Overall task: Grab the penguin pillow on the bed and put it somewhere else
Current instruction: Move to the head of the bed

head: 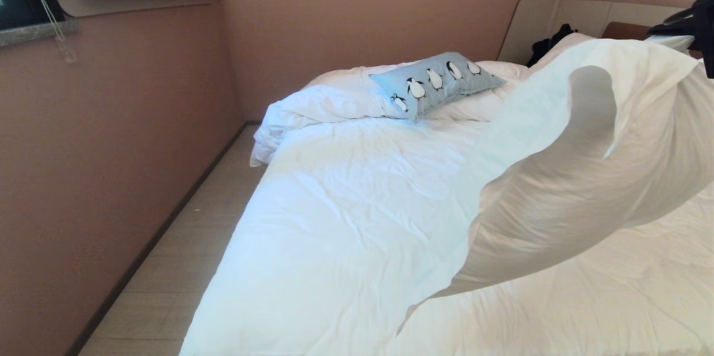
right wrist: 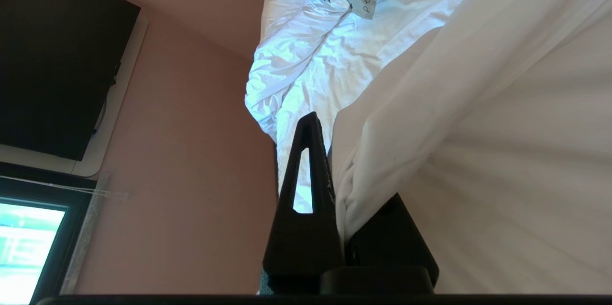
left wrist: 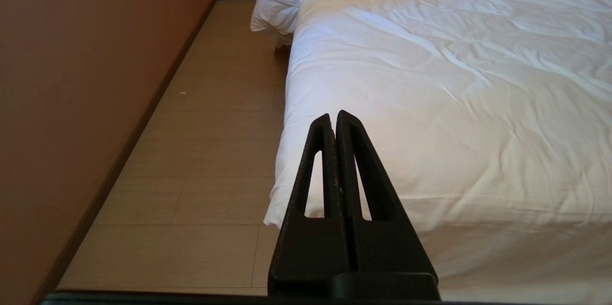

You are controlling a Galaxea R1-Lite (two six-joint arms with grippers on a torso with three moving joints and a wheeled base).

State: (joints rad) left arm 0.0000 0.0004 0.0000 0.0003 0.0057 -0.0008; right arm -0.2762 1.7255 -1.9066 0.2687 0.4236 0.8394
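**White pillow aloft, penguin pillow untouched at the far corner**

Nearest, the left gripper [left wrist: 337, 118] hangs parked off the bed's foot edge, its fingers pressed together on nothing, near the bed's near left corner, with the floor [left wrist: 205, 161] strip between the bed [left wrist: 430, 104] and the wall [head: 111, 138] off to its left.

Over the middle of the bed, the right gripper [right wrist: 334, 171] is clamped on a fold of a large white pillow [head: 558, 177], which hangs in the air and sags towards the near side. This is not the cushion the task names.

Farther on, the penguin pillow [head: 438, 82] lies on the bunched duvet [head: 312, 110] near the bed's far left corner, just short of the headboard [head: 563, 21], well apart from both grippers.

The risks from here, as I judge them: the thin pinch on loose fabric could slip and drop the white pillow; swung towards the far corner, its hanging bulk could knock or cover the penguin pillow; and while the right gripper is occupied, the real target cannot be picked up.
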